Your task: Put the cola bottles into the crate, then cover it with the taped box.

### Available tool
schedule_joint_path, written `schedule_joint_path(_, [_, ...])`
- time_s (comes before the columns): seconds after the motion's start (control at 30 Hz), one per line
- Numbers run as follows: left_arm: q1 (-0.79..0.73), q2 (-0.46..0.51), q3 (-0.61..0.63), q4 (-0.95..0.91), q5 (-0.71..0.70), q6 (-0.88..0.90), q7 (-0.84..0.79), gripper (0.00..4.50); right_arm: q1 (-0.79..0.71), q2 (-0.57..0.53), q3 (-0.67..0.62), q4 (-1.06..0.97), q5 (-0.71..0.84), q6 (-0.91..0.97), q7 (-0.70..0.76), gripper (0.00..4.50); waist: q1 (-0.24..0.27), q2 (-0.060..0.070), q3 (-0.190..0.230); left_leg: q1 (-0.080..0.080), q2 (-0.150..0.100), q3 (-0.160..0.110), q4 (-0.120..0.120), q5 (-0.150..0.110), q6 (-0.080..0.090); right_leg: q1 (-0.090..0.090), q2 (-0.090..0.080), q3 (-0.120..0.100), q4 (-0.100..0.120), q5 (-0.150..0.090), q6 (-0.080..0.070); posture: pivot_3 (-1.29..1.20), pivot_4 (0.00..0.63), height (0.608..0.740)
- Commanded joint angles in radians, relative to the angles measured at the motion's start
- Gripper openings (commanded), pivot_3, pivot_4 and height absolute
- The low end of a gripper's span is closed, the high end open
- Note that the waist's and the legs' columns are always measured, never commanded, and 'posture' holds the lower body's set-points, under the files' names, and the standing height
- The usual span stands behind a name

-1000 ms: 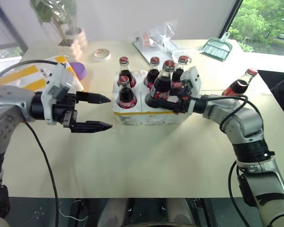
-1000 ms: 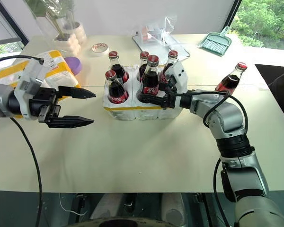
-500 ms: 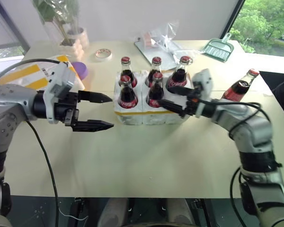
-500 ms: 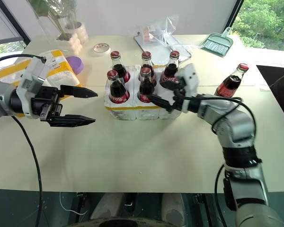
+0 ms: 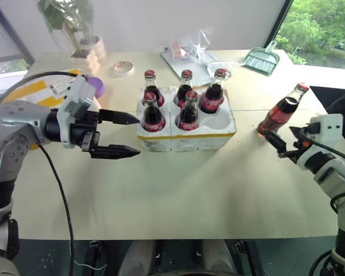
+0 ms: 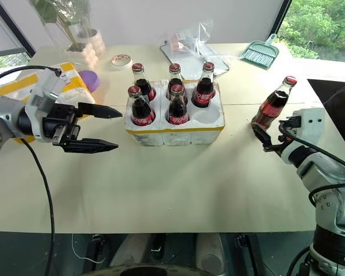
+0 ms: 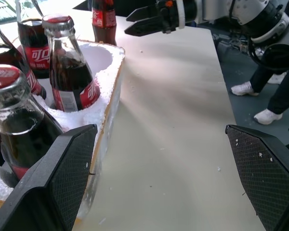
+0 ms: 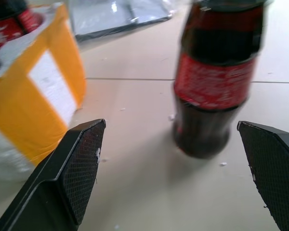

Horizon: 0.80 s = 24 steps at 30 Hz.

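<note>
The table [image 5: 178, 190] filled most of the frame. At the left edge lay the taped box [image 5: 43, 92], partly behind the left arm. The crate [image 5: 187, 129] sat at upper centre with 5 cola bottles [image 5: 188, 110] standing in its wells; the front right well was empty. The 6th bottle [image 5: 282, 110] stood on the table at the right, well apart from the crate. The left gripper [image 5: 122, 135] hung wide open at centre left, just beside the crate's left end, holding nothing. The right gripper [image 5: 279, 142] sat at the right, jaws spread and empty, just below the 6th bottle's base.
</note>
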Motion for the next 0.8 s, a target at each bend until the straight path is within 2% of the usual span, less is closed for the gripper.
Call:
schedule_joint_path(0.03, [-0.018,0.002,0.005,-0.009,0.005,-0.013,0.001,4.5,-0.054,0.005,-0.01,0.064,-0.031,-0.075,-0.018,4.49,0.0,0.0,0.0,0.0,0.0,0.0,0.0,0.0,0.0,0.0,0.0,0.0,0.0,0.0,0.0,0.0,0.15,0.738])
schedule_joint_path(0.53, [-0.007,0.023,0.038,-0.042,-0.018,0.014,0.036,4.5,-0.334,0.004,0.144,0.533,-0.16,-0.321,0.067,4.49,-0.009,0.0,0.0,0.001,0.0,0.0,0.0,0.0,0.0,0.001,0.001,0.0,0.0,0.0,0.0,0.0,0.15,0.738])
schedule_joint_path(0.6, [-0.007,0.024,0.039,-0.047,-0.023,0.018,0.041,4.5,-0.351,0.006,0.142,0.566,-0.165,-0.349,0.07,3.97,-0.008,0.0,0.0,0.001,0.0,0.0,0.0,0.0,0.0,0.001,0.001,0.0,0.0,0.0,0.0,0.0,0.15,0.738])
schedule_joint_path(0.7, [-0.006,0.025,0.041,-0.052,-0.029,0.025,0.045,4.5,-0.359,0.0,0.145,0.574,-0.169,-0.371,0.084,2.76,-0.008,0.0,0.0,0.001,0.0,-0.001,-0.001,0.0,0.0,0.001,0.001,0.0,0.0,0.0,0.0,0.0,0.15,0.738])
schedule_joint_path(0.8, [-0.011,0.023,0.041,-0.051,-0.031,0.03,0.049,4.5,-0.359,-0.006,0.12,0.53,-0.15,-0.374,0.084,2.79,-0.009,0.0,0.0,0.001,0.0,0.0,-0.001,0.0,0.0,0.001,0.001,0.0,-0.001,0.0,0.0,0.0,0.15,0.738])
